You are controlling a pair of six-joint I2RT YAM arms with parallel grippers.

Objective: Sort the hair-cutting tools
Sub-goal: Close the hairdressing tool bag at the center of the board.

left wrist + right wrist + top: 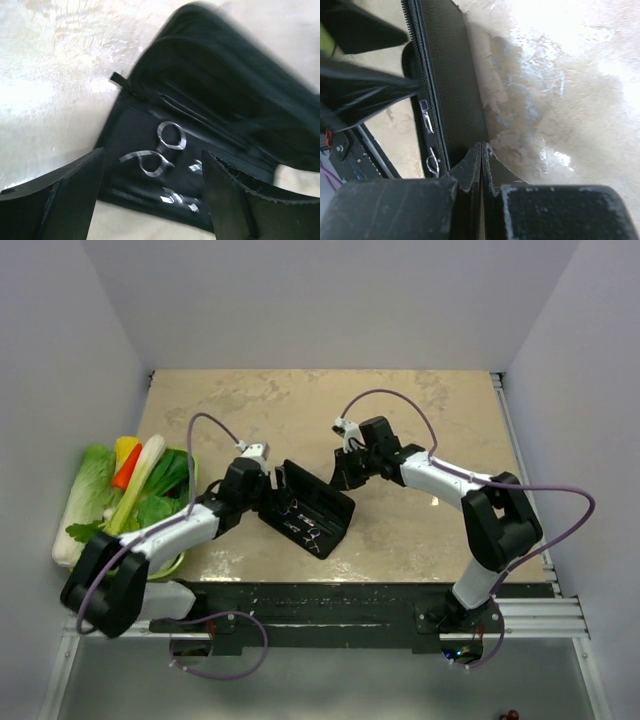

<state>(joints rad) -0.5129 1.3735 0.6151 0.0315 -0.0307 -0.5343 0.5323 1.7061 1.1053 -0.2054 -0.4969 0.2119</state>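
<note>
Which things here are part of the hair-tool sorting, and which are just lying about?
Part of the job: scissors; a second pair beside them; the open black case holding both. Combs: too dark to make out.
Just lying about: vegetables; the green bowl holding them.

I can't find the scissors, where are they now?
Left wrist view: the scissors lie inside the open black case at mid-table, just ahead of the open left gripper.
</note>
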